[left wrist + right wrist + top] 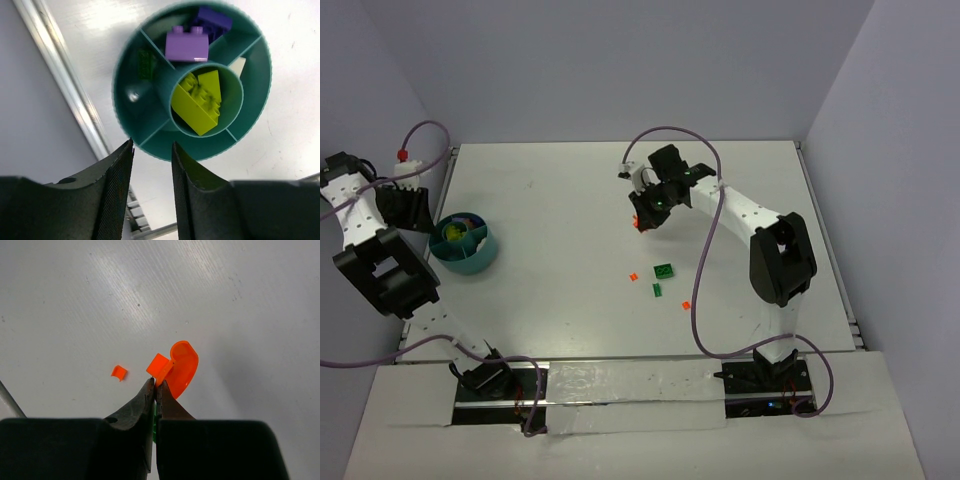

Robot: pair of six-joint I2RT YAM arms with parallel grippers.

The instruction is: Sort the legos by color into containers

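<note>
My right gripper point(156, 382) is shut on the edge of a round orange lego piece point(182, 367) and holds it over the table's middle point(638, 222). A tiny orange bit point(119, 372) lies on the table below. The teal divided bowl point(250, 80) stands at the left point(470, 262). It holds purple bricks point(186, 45), lime green bricks point(197, 102) in the centre cup, a dark green brick point(146, 64) and a white bit point(238, 65). My left gripper point(152, 150) is open and empty, hovering just beside the bowl's rim.
On the table near the middle lie a dark green brick point(664, 271), a small green bit point(657, 290) and two tiny orange bits point(632, 276) point(686, 304). A metal rail point(65, 85) runs along the table's left edge by the bowl.
</note>
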